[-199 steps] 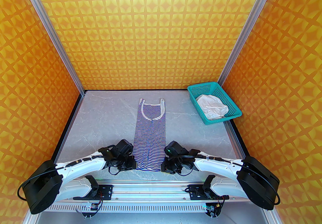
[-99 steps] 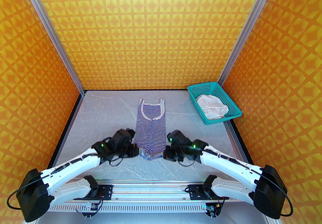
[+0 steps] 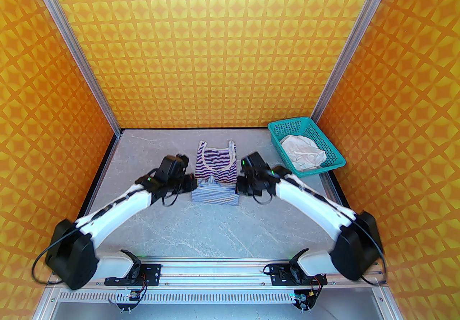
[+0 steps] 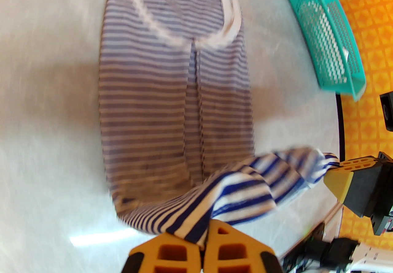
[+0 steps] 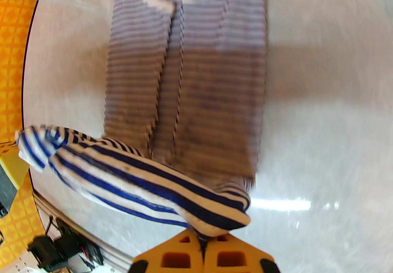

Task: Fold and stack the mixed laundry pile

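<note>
Striped garment [image 3: 215,171]: on the table [image 3: 151,156], left of the basket [image 3: 287,122]; near hem raised and doubled toward the neckline. Left gripper [image 3: 196,184], right gripper [image 3: 237,187]: each clamped tight on a hem corner. White cloth [image 3: 303,155]: crumpled inside the basket.

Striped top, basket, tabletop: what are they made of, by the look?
Striped top: soft thin knit fabric, matte; it drapes and folds limply, likely cotton jersey. Basket: teal moulded plastic, slightly glossy, regular perforated walls. Tabletop: grey marble-look surface, smooth with glare streaks; stone or laminate, can't tell.
</note>
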`<state>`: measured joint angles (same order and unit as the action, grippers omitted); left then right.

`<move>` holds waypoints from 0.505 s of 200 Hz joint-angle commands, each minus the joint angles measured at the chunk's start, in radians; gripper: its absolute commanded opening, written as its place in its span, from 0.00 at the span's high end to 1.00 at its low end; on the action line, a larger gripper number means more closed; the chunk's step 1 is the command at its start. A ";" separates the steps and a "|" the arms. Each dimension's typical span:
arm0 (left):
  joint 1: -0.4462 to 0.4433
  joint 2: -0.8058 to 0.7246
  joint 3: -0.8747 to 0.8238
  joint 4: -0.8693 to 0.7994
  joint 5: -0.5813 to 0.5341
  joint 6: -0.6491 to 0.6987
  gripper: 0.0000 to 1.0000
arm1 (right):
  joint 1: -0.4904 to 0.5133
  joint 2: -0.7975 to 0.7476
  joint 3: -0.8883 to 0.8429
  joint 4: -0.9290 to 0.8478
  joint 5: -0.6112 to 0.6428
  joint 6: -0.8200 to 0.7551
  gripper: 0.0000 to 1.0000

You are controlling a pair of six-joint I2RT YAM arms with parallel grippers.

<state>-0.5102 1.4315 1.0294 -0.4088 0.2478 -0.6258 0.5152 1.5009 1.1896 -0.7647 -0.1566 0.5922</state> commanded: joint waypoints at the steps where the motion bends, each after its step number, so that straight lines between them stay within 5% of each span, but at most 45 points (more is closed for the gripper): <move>1: 0.042 0.092 0.066 0.055 0.012 0.055 1.00 | -0.044 0.100 0.092 0.009 0.000 -0.076 1.00; 88: 0.138 0.442 0.189 0.314 0.070 0.055 0.95 | -0.155 0.439 0.244 0.227 -0.150 -0.161 1.00; 101: 0.155 0.495 0.192 0.382 0.073 0.057 0.88 | -0.168 0.489 0.267 0.271 -0.186 -0.180 0.85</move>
<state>-0.3901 1.8492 1.1904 -0.1917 0.2901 -0.5880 0.3698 1.9129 1.4017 -0.6224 -0.2646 0.4641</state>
